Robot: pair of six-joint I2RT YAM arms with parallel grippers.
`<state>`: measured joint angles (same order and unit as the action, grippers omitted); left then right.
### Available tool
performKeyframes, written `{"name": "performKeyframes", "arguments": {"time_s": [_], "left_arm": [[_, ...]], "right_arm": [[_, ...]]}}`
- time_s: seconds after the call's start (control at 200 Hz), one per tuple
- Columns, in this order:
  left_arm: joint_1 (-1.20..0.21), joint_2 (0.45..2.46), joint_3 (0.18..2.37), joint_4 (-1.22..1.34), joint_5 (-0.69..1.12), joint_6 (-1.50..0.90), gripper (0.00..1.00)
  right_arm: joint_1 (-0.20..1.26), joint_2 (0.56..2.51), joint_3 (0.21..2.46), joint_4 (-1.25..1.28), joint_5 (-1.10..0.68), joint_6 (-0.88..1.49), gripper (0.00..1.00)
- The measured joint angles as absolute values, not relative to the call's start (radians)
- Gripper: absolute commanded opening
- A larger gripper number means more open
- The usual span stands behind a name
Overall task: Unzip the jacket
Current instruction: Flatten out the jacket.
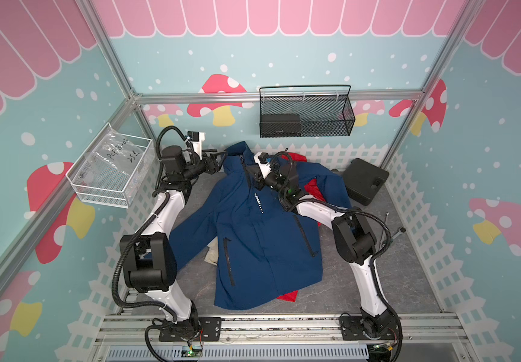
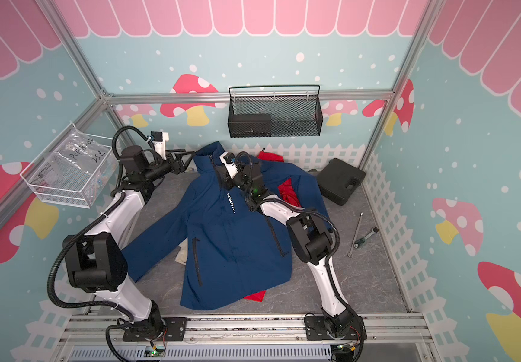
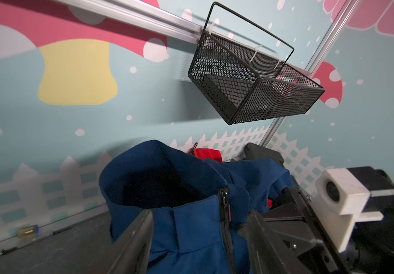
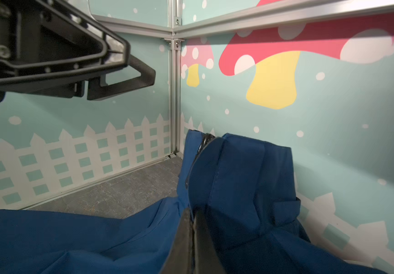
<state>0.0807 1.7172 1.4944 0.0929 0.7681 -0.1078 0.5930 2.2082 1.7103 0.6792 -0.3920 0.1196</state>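
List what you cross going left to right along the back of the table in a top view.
white wire basket → left gripper → jacket collar → black case

I am working in a robot test booth, not a home. Shiny metal bars (image 1: 278,95) make a box frame around it. The walls (image 1: 284,62) are printed sheets with mushrooms, dots and a white fence. My left arm (image 1: 165,213) and right arm (image 1: 318,210) are bolted to a metal rail (image 1: 284,327) at the front. A black basket (image 1: 325,120) and a white basket (image 1: 102,188) hang on the bars. A black case (image 1: 366,181) and some tools (image 2: 366,236) lie on the grey floor (image 1: 378,282).
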Motion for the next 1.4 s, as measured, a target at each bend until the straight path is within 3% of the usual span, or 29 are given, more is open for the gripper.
{"name": "performKeyframes", "arguments": {"time_s": [0.33,0.876,1.136,1.341,1.401], "left_arm": [[0.051,1.773,1.63,-0.215,0.905,0.336,0.63],[-0.006,1.892,1.873,-0.568,0.905,0.907,0.58],[-0.024,1.914,1.916,-0.701,0.875,1.021,0.35],[-0.031,1.926,1.941,-0.732,0.868,1.045,0.0],[-0.033,1.929,1.954,-0.739,0.868,1.044,0.0]], "right_arm": [[0.553,2.119,1.548,0.82,-0.537,0.107,0.0],[0.547,2.103,1.52,0.842,-0.624,0.105,0.0],[0.547,2.103,1.52,0.847,-0.626,0.108,0.0],[0.547,2.103,1.52,0.86,-0.625,0.119,0.0],[0.543,2.103,1.52,0.871,-0.626,0.134,0.0]]}}
